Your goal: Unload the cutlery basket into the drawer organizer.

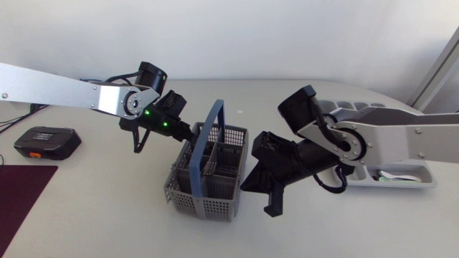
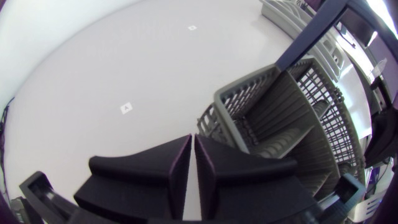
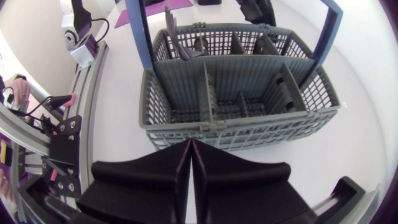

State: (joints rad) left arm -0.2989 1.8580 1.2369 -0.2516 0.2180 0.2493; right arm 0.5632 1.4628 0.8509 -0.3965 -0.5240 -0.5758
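**Both grippers closed and empty beside the basket**

A dark red mat [image 1: 21, 201] lies at the near left corner of the table. The basket [image 1: 204, 193] stands upright mid-table toward the near edge, and its blue handle [image 1: 209, 132] arches over it. In the right wrist view, a few pieces of cutlery [image 3: 186, 45] stand in the compartments on the side away from that gripper.

The right gripper [image 3: 189, 158] sits low, just beside the basket's right wall. Its fingers are pressed together with only a thin slit between them, and it holds nothing. The left gripper [image 2: 193, 158] is at the basket's far left corner, near the foot of the handle. Its fingers are likewise drawn together to a hairline gap, with nothing in them. I cannot tell whether it touches the basket.

Farther back on the left lies a black box [image 1: 46, 142]. The organizer [image 1: 351, 109] lies at the table's right, behind the right arm and largely covered by it, well apart from the basket.
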